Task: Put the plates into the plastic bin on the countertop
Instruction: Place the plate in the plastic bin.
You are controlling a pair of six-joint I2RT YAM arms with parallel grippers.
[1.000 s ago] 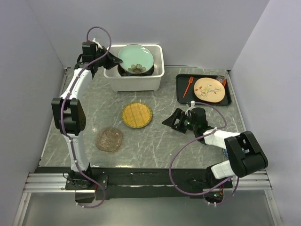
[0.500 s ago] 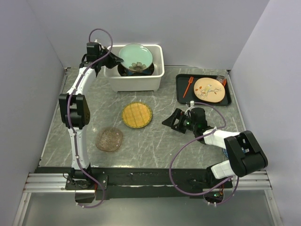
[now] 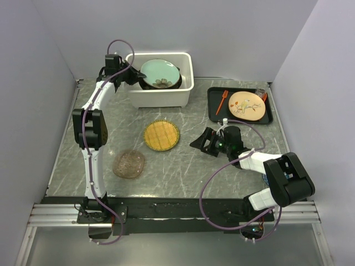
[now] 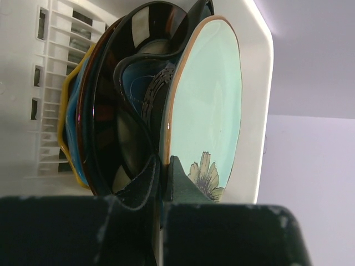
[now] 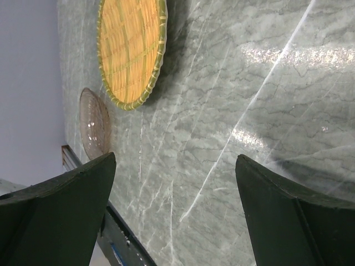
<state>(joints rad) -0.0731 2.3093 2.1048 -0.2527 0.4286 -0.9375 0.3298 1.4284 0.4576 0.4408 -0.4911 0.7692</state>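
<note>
A stack of plates is being held inside the plastic bin [image 3: 161, 97]; the pale green flowered plate [image 3: 160, 72] is being carried uppermost in the bin, its flower turned toward the bin's near wall. The left gripper [image 3: 131, 78] is being kept just over the bin's left rim, with its jaws clamped together on the rim of that plate; in the left wrist view the fingers [image 4: 145, 180] are being shown pinching the plate's brown-lined edge. Under it, against the bin's slotted base, dark glossy plates [image 4: 105, 111] and a yellow-edged plate [image 4: 65, 138] are being shown nested together; whether the green plate is resting fully on them cannot be told.

On the near side of the bin, apart from it, a yellow woven-patterned plate [image 3: 161, 135] is being left flat on the countertop [image 3: 183, 166]; nearer again and toward the bin's left, an amber glass plate [image 3: 128, 164] is also being left flat. The right gripper [image 3: 202, 143] is being held low over the marble, near-right of the bin and well apart from it; its jaws are being kept wide apart, facing the two loose plates. To the right of the bin, a black tray [image 3: 213, 105] is being occupied by a tan round plate [image 3: 246, 105] and an orange fork [image 3: 221, 101].
</note>
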